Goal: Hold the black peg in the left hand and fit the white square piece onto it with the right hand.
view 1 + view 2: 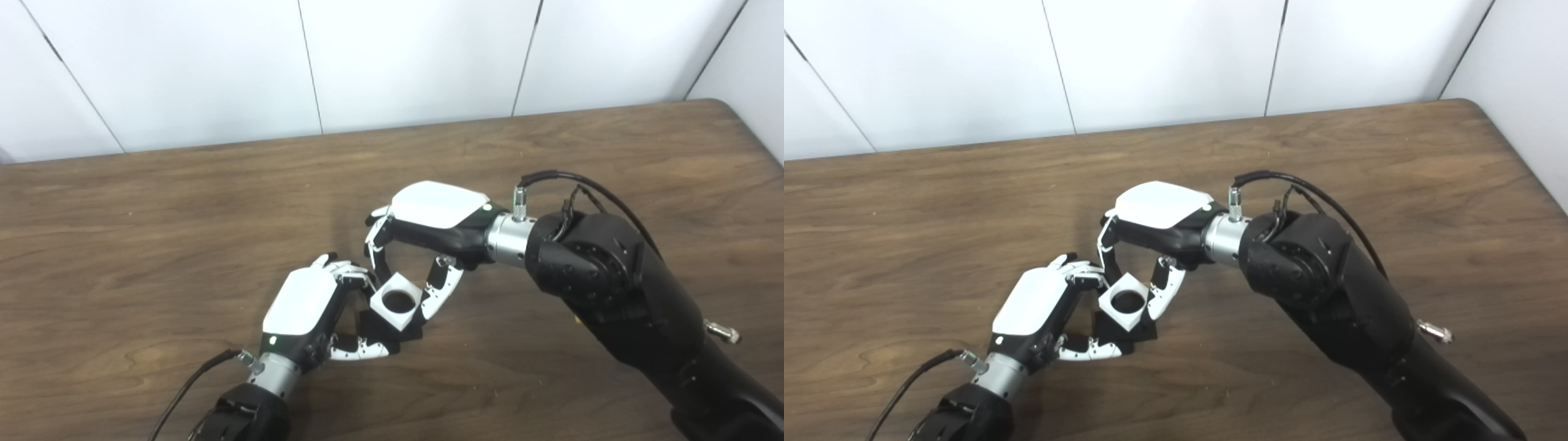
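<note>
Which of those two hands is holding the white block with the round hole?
The right hand, whose fingers pinch the white square piece from both sides. The left hand grips the black peg beneath.

White square piece [397, 301] sits on black peg [409, 331] (between hands).

The left arm comes in low from the bottom edge, its wrist angled up and to the right. The left hand [304, 304] shows its white back plate upward, with its fingers [343, 269] curled over the top and its thumb [361, 350] stretched beneath, closed in a grasp. The right arm reaches in from the lower right, forearm raised and wrist turned toward the left. The right hand [432, 214] hangs palm down, its fingers [376, 245] and thumb [442, 286] pointing downward, pinched together in a hold.
</note>
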